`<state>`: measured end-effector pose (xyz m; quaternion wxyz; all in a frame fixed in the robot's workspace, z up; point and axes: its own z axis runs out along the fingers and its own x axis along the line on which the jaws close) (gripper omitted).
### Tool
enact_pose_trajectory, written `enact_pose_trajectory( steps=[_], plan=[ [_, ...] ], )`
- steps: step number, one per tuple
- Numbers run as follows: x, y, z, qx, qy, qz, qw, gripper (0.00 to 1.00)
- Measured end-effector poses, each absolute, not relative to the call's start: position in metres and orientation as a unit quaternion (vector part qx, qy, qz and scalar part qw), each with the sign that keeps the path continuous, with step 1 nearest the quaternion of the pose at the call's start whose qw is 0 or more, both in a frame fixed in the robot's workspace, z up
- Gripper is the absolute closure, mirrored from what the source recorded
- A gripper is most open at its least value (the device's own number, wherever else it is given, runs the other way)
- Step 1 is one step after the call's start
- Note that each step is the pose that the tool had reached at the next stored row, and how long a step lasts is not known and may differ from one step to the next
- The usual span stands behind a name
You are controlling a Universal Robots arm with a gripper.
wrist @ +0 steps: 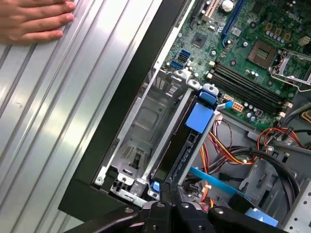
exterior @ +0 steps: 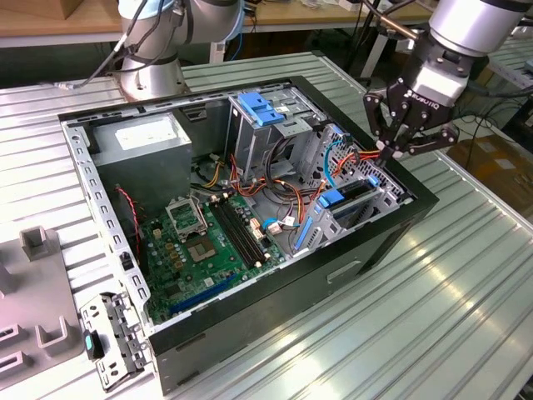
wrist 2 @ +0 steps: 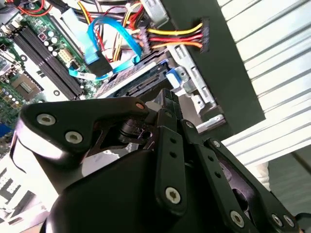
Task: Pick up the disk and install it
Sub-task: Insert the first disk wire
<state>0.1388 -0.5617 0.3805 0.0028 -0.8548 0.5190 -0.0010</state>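
Note:
The disk [wrist: 183, 145] lies on edge in the drive cage at the case's corner, a dark slab with blue rails and a blue end tab [wrist: 199, 118]. In the exterior view the disk [exterior: 351, 192] sits in the cage toward that view's right. My gripper [exterior: 388, 152] hangs over the cage's outer end, fingers drawn together to a point with nothing seen between them. In the first wrist view the gripper [wrist: 168, 190] is right at the disk's near end, by a small blue clip. The second wrist view has the fingertips [wrist 2: 167, 97] just short of the disk [wrist 2: 141, 82].
The open computer case [exterior: 391, 242] rests on a ribbed metal table [exterior: 433, 317]. Red, yellow and blue cables [wrist 2: 170, 36] crowd beside the cage. The motherboard [exterior: 208, 242] covers part of the case floor. A person's hand [wrist: 31, 19] rests on the table outside the case wall.

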Motion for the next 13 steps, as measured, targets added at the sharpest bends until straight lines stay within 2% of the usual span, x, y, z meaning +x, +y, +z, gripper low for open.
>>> enact_pose_trajectory(
  steps=[8,13],
  plan=[
    [0.161,-0.558,0.38,-0.863,0.506,-0.001,0.003,0.89],
    [0.168,-0.546,0.38,-0.867,0.497,-0.001,0.003,0.89]
  ],
)
